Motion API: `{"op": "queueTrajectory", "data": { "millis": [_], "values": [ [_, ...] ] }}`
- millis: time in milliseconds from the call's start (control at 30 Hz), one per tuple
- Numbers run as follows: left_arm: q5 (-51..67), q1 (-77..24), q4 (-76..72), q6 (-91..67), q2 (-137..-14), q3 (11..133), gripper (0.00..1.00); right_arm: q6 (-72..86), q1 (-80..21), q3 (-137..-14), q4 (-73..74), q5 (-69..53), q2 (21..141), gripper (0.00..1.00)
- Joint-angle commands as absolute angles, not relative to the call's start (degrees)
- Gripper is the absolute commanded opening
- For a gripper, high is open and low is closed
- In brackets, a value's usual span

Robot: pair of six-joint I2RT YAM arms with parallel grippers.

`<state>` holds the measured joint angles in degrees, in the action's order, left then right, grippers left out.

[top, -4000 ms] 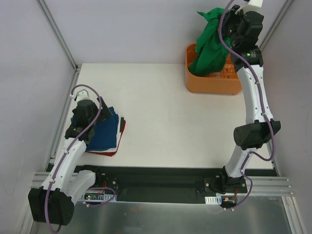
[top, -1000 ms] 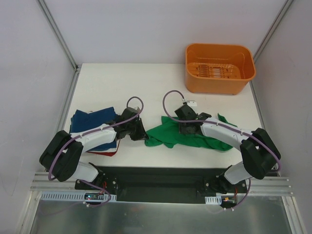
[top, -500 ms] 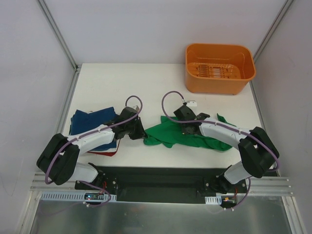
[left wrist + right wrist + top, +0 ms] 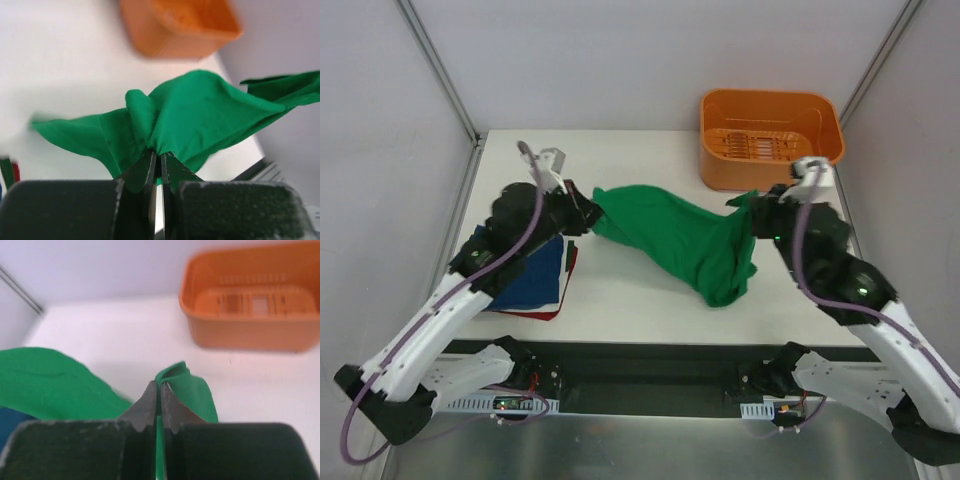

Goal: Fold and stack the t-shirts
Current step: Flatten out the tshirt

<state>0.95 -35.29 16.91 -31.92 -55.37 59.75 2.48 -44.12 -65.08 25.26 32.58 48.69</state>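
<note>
Green t-shirt (image 4: 680,240), pinched by left end effector (image 4: 590,213) and right end effector (image 4: 753,208), should descend level and taut onto the table (image 4: 650,170).

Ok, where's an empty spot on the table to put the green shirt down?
Bare table: the far side between left wall and orange basket, and the near edge right of the folded stack. Crowded: the stack and basket corners.

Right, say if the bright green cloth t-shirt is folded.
Unfolded: the bright green cloth t-shirt hangs stretched between left gripper and right gripper.
</note>
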Motion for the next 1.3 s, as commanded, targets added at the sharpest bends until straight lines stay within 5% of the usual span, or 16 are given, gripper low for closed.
{"op": "queueTrajectory", "data": {
  "millis": [0, 167, 300, 400, 667, 833, 933, 1033, 1067, 1100, 1133, 1233, 1267],
  "values": [
    [-1.06, -35.51, 19.59, -23.66, -46.52, 72.74, 0.0, -6.76, -44.3, -80.04, 25.92, 26.05, 42.28, 0.01],
    [7.07, -35.51, 20.74, -22.5, -40.96, 82.69, 0.0, -6.42, -44.3, -95.87, 28.65, 13.12, 40.69, 0.01],
    [17.8, -35.51, 21.27, -23.9, -40.08, 93.04, 0.0, -1.06, -44.38, -107.8, 27.42, -9.17, 43.93, 0.01],
    [22.05, -35.51, 21.62, -24.26, -41.48, 97.63, 0.0, 1.23, -44.21, -113.89, 28.21, -11.25, 47.72, 0.01],
    [16.72, -35.51, 22.67, -20.93, -46.22, 98.53, 0.0, -6.41, -44.12, -114.36, 25.14, 1.91, 50.36, 0.01],
    [-2.51, -35.51, 23.38, -18.37, -52.19, 88.96, 0.0, -16.95, -44.21, -106.12, 26.81, 29.74, 54.92, 0.01],
    [-16.4, -35.25, 23.81, -19.5, -60.44, 80.62, 0.1, -21.35, -40.62, -87.94, 17.08, 42.44, 55.72, 0.01],
    [-17.32, -31.83, 25.74, -21.88, -73.18, 76.12, 0.33, -10.44, -27.93, -75.34, 16.17, 32.82, 60.35, 0.01],
    [-16.62, -30.77, 27.06, -23.71, -79.91, 76.46, 0.64, -8.28, -24.56, -73.15, 16.26, 27.65, 62.29, 0.05],
    [-12.96, -29.37, 28.98, -24.34, -83.11, 78.81, 0.83, -5.3, -19.65, -71.56, 16.87, 20.29, 64.84, 0.12],
    [-12.22, -27.88, 30.74, -24.87, -85.84, 80.58, 0.94, -3.88, -18.21, -71.63, 17.4, 17.34, 70.0, 0.48],
    [-13.01, -27.69, 36.64, -25.23, -92.28, 85.86, 0.99, -1.67, -16.44, -73.99, 21.61, 13.63, 76.88, 1.0],
    [-12.31, -27.77, 36.91, -25.14, -92.46, 85.96, 0.99, -0.97, -16.52, -73.92, 22.14, 13.19, 77.34, 0.97]
  ]
}}
